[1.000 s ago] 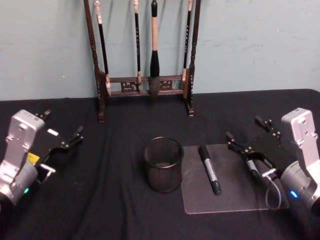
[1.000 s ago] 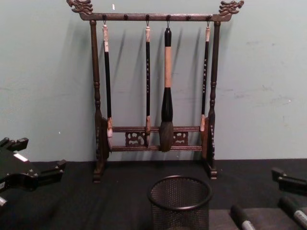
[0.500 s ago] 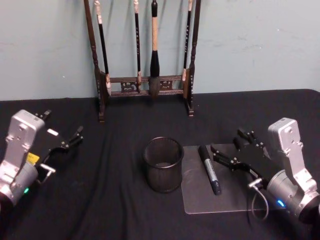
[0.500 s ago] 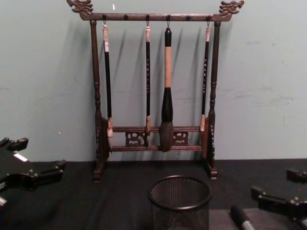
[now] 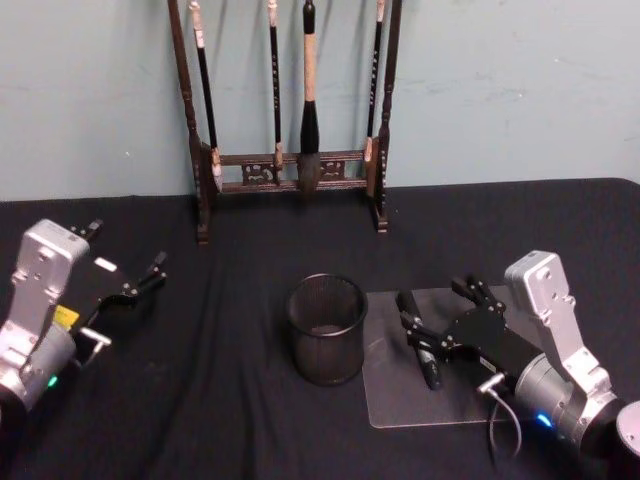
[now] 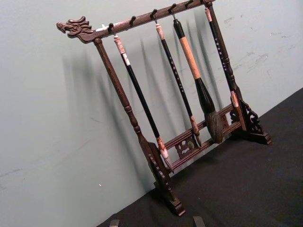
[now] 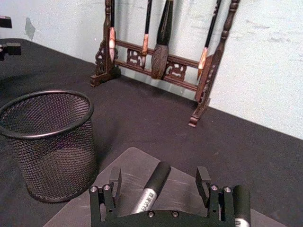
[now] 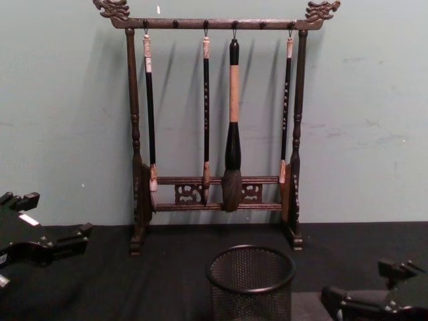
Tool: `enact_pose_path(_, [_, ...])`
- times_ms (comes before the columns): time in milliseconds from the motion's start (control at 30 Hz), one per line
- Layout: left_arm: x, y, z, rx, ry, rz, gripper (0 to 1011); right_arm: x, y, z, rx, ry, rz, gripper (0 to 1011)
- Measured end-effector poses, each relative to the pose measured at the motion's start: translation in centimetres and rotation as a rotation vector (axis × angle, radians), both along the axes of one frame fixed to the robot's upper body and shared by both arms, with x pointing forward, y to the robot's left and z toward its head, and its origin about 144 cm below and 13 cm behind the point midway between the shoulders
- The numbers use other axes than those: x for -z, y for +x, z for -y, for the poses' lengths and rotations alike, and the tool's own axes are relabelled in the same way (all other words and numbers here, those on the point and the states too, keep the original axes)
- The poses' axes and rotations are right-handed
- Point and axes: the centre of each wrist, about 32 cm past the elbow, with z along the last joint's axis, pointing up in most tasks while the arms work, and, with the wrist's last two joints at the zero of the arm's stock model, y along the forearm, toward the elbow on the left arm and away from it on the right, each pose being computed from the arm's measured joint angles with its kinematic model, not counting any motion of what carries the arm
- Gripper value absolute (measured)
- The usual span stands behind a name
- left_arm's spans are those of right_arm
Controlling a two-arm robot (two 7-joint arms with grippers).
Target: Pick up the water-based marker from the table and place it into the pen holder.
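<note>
**Right gripper straddling marker on mat, not gripping**

- Water-based marker (image 5: 431,374): dark barrel with a grey label, lying flat on a clear mat (image 5: 400,405), just right of the pen holder. Not lifted.
- Right gripper (image 5: 437,312): low over the marker's middle, fingers spread wide. Right wrist view shows the barrel (image 7: 154,187) running between the 2 fingers (image 7: 115,178) with a gap on each side. It has hold of nothing.
- Pen holder (image 5: 326,355): black mesh cup, upright on the black table (image 5: 230,410), near the mat's left edge. No pen can be seen in it.
- Left gripper (image 5: 125,250): far left above the table, well apart from cup and mat, jaws wide apart, empty.
- Wooden brush rack (image 5: 290,170): against the back wall behind the cup, 4 brushes hanging; chest view shows dragon heads at the ends of its top bar (image 8: 214,23).
</note>
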Motion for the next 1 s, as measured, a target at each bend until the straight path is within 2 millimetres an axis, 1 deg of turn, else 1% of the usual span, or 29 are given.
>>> enact_pose_path(333, [0.0,0.0,0.0,0.0,0.0,0.0,1009,0.4,0.0,-0.5,-0.021,-0.013,-0.038,1002])
enact_pose_path(1000, [0.0,0.0,0.0,0.0,0.0,0.0,1009,1.2,0.0,-0.6,-0.027,-0.003,-0.127,1002])
